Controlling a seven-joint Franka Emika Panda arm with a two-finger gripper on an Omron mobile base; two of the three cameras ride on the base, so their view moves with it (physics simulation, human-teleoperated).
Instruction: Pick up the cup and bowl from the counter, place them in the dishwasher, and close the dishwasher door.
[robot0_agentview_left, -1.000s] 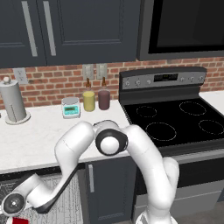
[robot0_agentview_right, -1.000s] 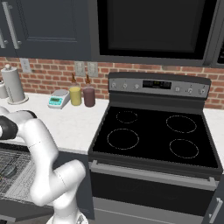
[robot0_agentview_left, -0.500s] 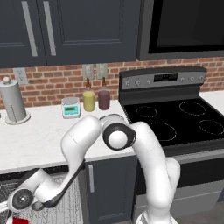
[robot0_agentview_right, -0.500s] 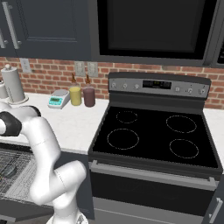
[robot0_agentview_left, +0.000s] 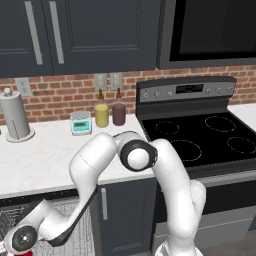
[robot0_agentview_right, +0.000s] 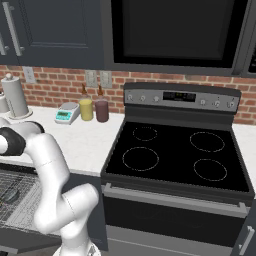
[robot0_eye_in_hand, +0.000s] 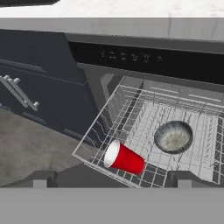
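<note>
Hand view: the red cup lies on its side at the near-left corner of the pulled-out wire rack of the dishwasher, its white mouth turned to the left. The grey metallic bowl sits in the same rack, to the right of the cup and a little farther in, tilted so that its hollow faces the camera; cup and bowl lie apart. Above the rack runs the black control strip of the dishwasher, and over it the pale edge of the white tabletop. To the left stand navy cabinet fronts with silver handles.

The hand hangs above the near edge of the rack; its fingertips stand spread wide at the lower corners of the view, with nothing between them, clear of the cup.

Left base view: the white arm folds down past the tabletop toward the rack at the lower left. On the tabletop stand a paper-towel holder, a teal-faced kitchen scale, a yellow jar and a maroon jar, the jars just beside each other by the brick wall. A black stovetop lies to the right.
</note>
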